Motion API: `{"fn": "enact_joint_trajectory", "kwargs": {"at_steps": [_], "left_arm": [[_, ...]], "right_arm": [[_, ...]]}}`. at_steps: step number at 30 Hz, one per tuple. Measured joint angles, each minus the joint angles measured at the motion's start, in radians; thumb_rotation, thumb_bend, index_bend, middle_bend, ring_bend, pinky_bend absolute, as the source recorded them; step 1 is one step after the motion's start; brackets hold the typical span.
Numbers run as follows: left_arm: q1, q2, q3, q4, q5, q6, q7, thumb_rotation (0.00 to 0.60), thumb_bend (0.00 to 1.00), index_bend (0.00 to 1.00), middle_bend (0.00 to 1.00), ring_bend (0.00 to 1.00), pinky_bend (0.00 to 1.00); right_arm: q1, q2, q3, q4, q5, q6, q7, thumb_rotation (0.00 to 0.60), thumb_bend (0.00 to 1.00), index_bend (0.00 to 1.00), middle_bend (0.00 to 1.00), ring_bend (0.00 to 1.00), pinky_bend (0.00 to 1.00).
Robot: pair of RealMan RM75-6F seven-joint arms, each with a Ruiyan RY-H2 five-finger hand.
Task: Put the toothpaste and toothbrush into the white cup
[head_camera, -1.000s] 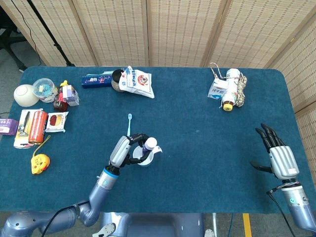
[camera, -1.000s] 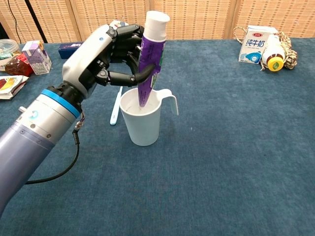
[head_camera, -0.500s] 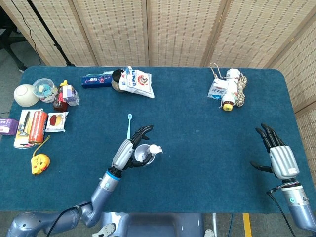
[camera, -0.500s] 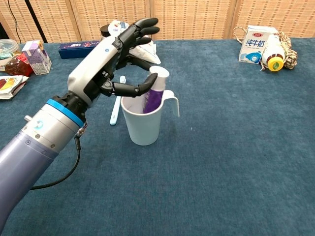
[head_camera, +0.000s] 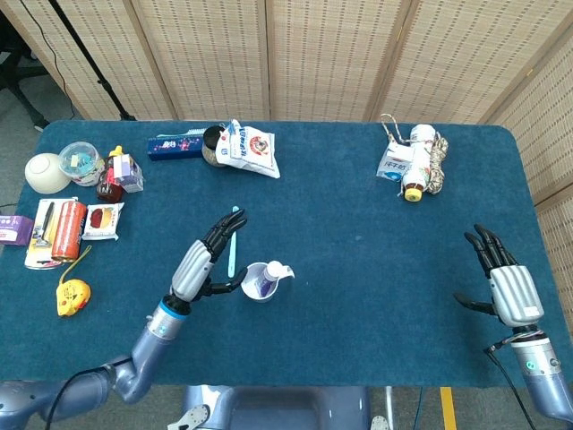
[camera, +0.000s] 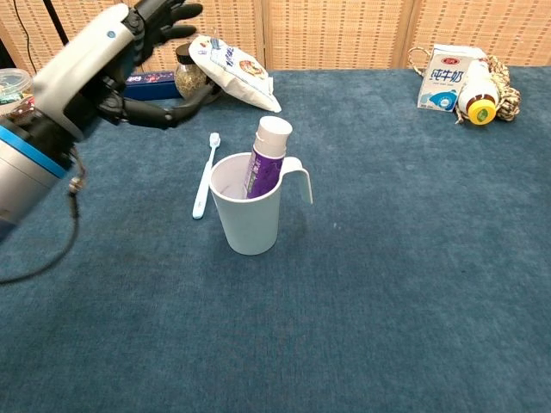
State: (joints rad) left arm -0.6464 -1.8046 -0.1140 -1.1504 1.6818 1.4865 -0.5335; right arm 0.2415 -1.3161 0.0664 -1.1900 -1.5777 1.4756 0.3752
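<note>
1. Cup stands upright near the middle of the blue surface, handle to the camera's right in chest view.
2. Toothpaste is inside the cup, cap end up, leaning vs. the rim on the handle side; purple tube w/ white cap sticks out above the rim.
3. Toothbrush lies flat on the surface just beside the cup, on the left-hand side, not in the cup. Can't tell if it touches the cup's base.
4. Left hand hovers over the surface left of the cup, fingers spread apart, holding nothing; fingertips reach over the toothbrush in head view.
5. Right hand is well apart at the far right edge, fingers straight and splayed, nothing in it.
6. Back right: milk carton w/ a bottle and rope beside it.
7. Back left: pouch, jar, box, bowl, snack packs, tape measure.
</note>
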Motion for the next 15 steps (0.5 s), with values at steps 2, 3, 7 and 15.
{"fn": "enact_joint_trajectory", "kwargs": {"at_steps": [2,3,7,15], "left_arm": [[-0.008,0.068,0.008,-0.023,0.000,-0.051,0.051,0.600,0.40,0.00,0.00,0.00,0.01],[-0.014,0.098,0.012,-0.027,-0.001,-0.078,0.078,0.600,0.40,0.01,0.00,0.00,0.01],[-0.044,0.198,0.026,-0.027,-0.008,-0.207,0.197,0.600,0.40,0.05,0.00,0.00,0.01],[-0.098,0.223,0.069,0.073,-0.012,-0.354,0.363,0.600,0.40,0.13,0.00,0.00,0.01]], "right_arm": [[0.000,0.001,0.000,-0.002,0.000,-0.002,0.001,0.600,0.00,0.00,0.00,0.00,0.26],[0.001,0.001,-0.001,-0.004,-0.001,-0.003,0.003,0.600,0.00,0.00,0.00,0.00,0.26],[0.002,0.004,-0.002,-0.012,-0.002,-0.006,0.001,0.600,0.00,0.00,0.00,0.00,0.26],[0.006,-0.003,0.000,-0.010,0.007,-0.023,-0.015,0.600,0.00,0.00,0.00,0.00,0.26]]}}
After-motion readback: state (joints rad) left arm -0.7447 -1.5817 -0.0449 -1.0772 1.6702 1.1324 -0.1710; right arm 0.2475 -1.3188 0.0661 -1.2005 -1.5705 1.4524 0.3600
